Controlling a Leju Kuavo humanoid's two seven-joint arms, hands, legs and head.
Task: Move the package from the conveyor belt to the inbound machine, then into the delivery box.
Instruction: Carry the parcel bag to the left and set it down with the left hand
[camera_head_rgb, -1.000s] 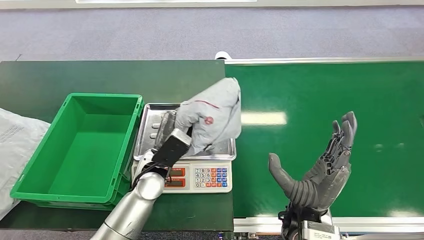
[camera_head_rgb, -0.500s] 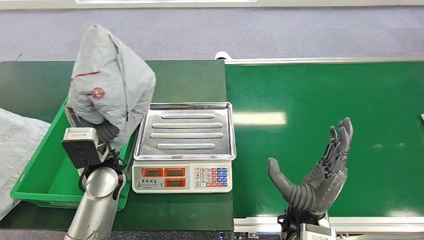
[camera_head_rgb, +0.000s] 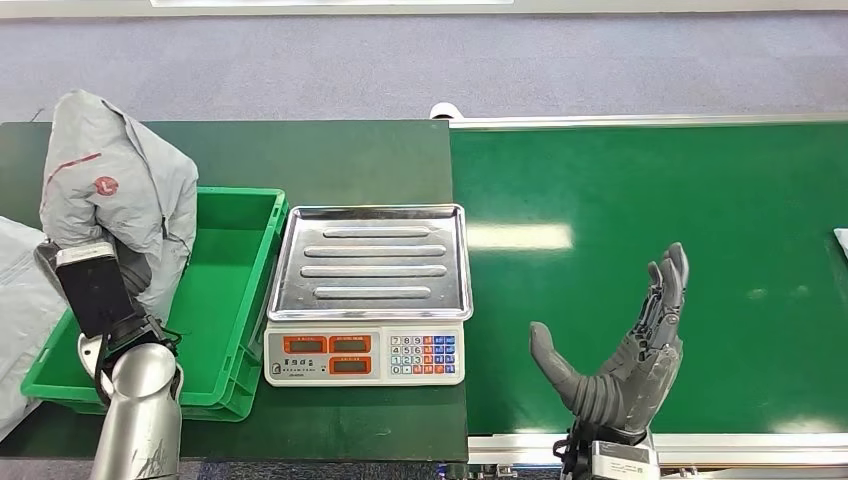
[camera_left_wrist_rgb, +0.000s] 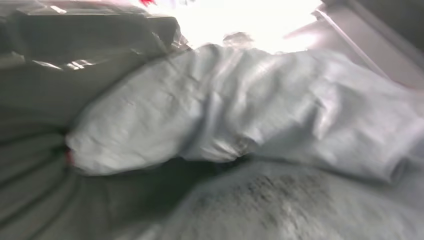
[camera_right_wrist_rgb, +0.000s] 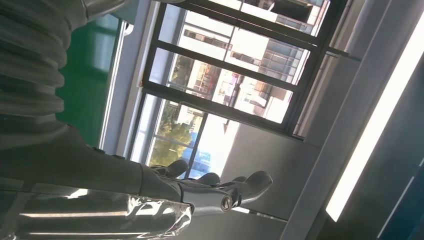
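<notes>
We judged the task to be in its last leg. Our left hand (camera_head_rgb: 125, 270) gripped the package (camera_head_rgb: 115, 200), a crumpled grey bag with a red mark, and held it up in the air; the hand itself was mostly hidden behind the wrist camera and the bag, but the bag hung from it clear of any surface, so we took the grasp as firm. In the left wrist view the package (camera_left_wrist_rgb: 240, 115) lay close against the hand. The bag stood over the outer end of the green box (camera_head_rgb: 225, 290), partly past its rim, with most of the box floor lying on the hand's inner side toward the scale (camera_head_rgb: 370, 290). The scale tray just beyond the box carried nothing, and the belt (camera_head_rgb: 650, 200) near our right hand carried nothing there either, so the pick-up and, as far as we could judge, the stop at the machine were done. Our right hand (camera_head_rgb: 625, 350) was released, fingers apart and raised over the belt, holding nothing. What was left, in our view, was to bring the bag in over the box, lower it and let go.
</notes>
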